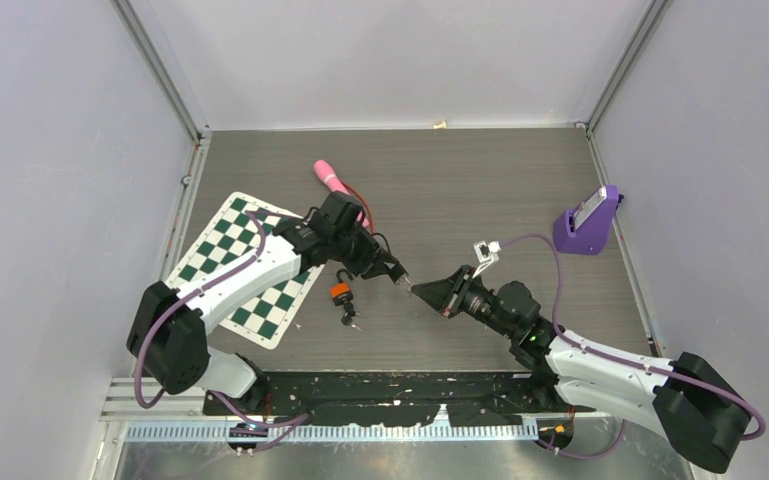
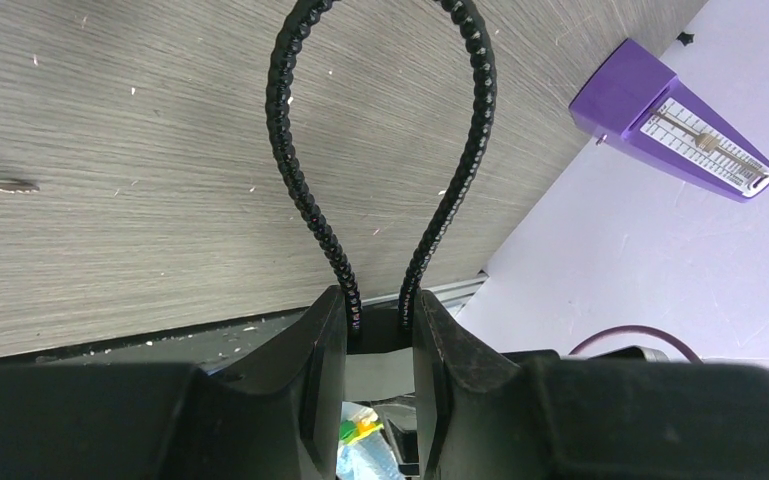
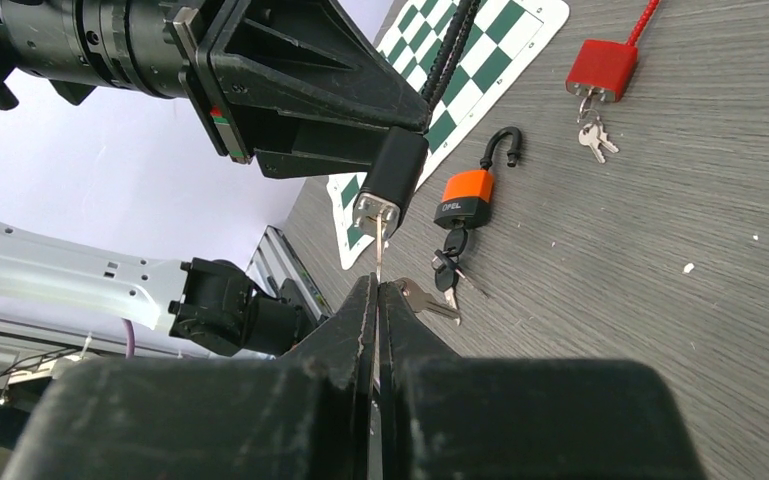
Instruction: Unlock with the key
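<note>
Black ribbed cable fills your left wrist camera: the loop of the cable lock (image 2: 278, 100) rises from the left gripper (image 2: 380, 335), whose jaws stand narrow, clamped on the lock's body. That view hides the keyhole end.

Your right wrist camera shows it. The lock's silver face points down at the right gripper (image 3: 377, 300), whose fingers are pressed together on the key (image 3: 377, 262). The thin blade reaches up to that face, but you cannot tell whether it is seated inside.

From above, the two grippers meet tip to tip over the middle of the table (image 1: 460, 180).

Only the right wrist view gives you the red padlock (image 3: 600, 68), lying on the wood with its own keys just beside it. The orange padlock (image 1: 340, 291) lies just beside the left gripper, its shackle swung open. Its keys are next to it, near the edge of the chessboard mat (image 1: 245, 262).

A pink object (image 1: 332, 178) lies behind the left arm. The purple metronome (image 1: 588, 220) stands near the table's right edge, well apart from both grippers. Bare wood runs between the right gripper and the metronome, and on toward the far wall. On the left side, the mat and the padlocks crowd the space.
</note>
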Motion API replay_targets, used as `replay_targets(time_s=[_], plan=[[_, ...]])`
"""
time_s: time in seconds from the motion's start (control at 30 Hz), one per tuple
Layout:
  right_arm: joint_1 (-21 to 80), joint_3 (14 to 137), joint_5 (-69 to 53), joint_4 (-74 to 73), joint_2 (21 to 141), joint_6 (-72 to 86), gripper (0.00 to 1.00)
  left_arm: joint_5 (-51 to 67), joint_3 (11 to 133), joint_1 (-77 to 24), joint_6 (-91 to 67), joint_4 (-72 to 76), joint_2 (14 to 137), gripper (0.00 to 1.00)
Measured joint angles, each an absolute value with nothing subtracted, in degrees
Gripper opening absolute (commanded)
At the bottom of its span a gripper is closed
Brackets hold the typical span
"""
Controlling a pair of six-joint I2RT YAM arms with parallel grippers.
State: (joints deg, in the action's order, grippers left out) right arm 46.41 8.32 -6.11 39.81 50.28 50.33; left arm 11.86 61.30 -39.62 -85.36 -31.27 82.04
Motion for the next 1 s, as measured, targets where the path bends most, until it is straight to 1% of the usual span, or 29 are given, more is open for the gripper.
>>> replay_targets(time_s=[0.27, 1.0], plan=[[46.46, 8.32, -6.15, 39.94, 51.77, 50.54, 0.05, 11.99, 60.71, -39.55, -85.49, -30.11, 81.89, 0.16], [46.46, 8.32, -5.48, 41.76, 51.33, 51.24, 0.05, 12.05, 60.51, -39.79, -85.52, -28.93, 81.01, 0.15]])
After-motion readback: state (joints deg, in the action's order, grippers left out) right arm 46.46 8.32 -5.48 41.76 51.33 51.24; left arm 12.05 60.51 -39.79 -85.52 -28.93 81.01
